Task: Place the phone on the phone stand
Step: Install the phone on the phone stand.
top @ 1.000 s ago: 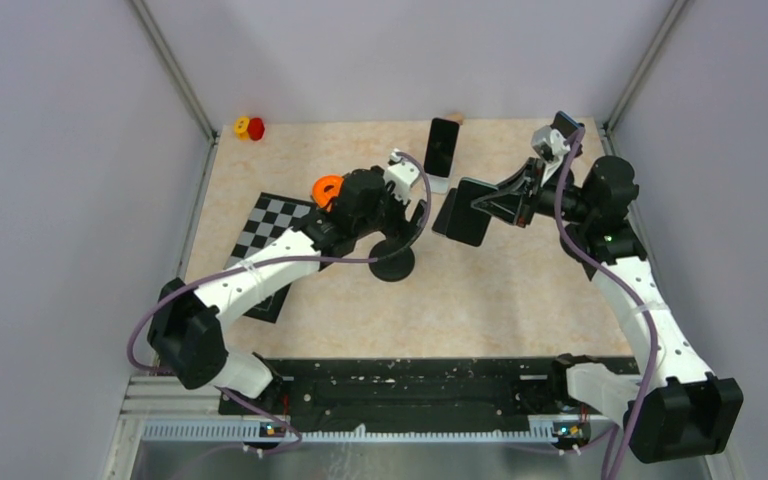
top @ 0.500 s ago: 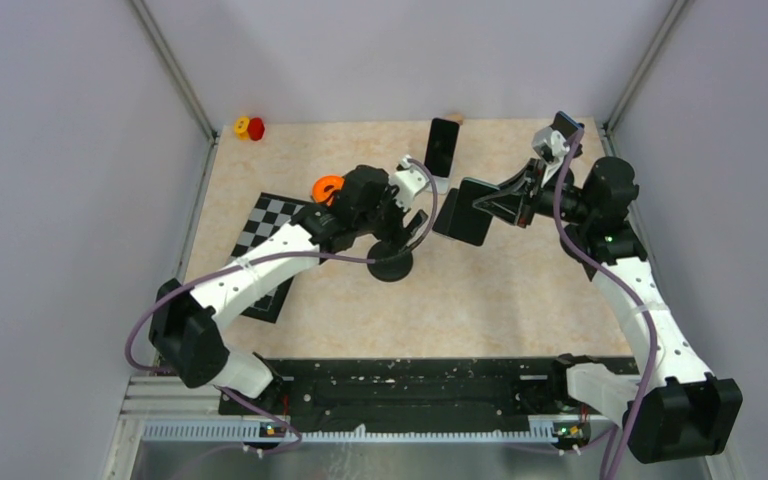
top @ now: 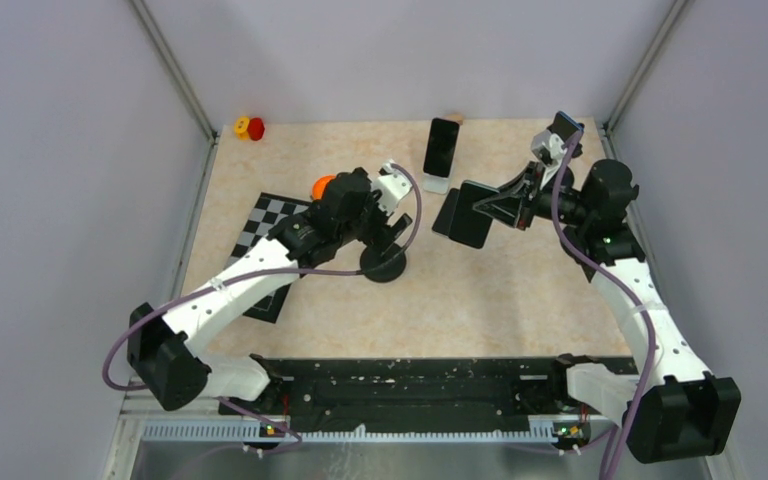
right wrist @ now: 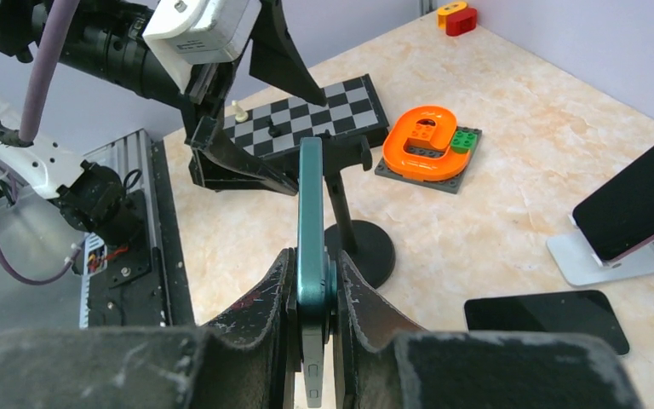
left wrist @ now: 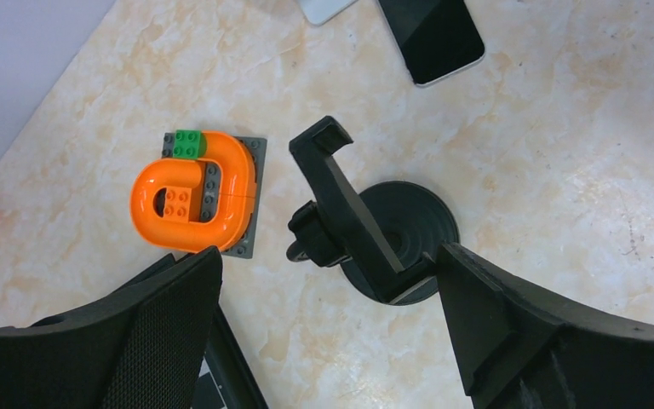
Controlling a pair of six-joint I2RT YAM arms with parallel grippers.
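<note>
From above, your right gripper point(top: 508, 205) is clamped on one end of the phone point(top: 463, 213), which hangs in the air just right of the black stand point(top: 384, 263). Your left gripper point(top: 393, 226) sits over that stand with its fingers spread. A second phone point(top: 441, 146) leans on a white stand point(top: 438, 185) at the back. A checkerboard point(top: 260, 228) lies on the left, with an orange toy point(top: 321, 186) beside it.

In your left wrist view, the left gripper point(left wrist: 328, 256) stands wide open and holds nothing. The black stand point(left wrist: 409, 226) shows between the two fingers point(left wrist: 162, 315), upright on its round base. The orange toy point(left wrist: 196, 200) sits on a grey plate nearby, and a third phone point(left wrist: 434, 34) lies flat on the table beyond.

In your right wrist view, the right gripper point(right wrist: 312, 290) pinches the phone point(right wrist: 311, 204) by its faces, teal edge toward the camera and upright. The black stand point(right wrist: 353, 234) is right behind it, bare. The left gripper point(right wrist: 247, 119) hovers above, open. The third phone point(right wrist: 545, 311) lies flat to the right, near the white stand point(right wrist: 592, 256).
</note>
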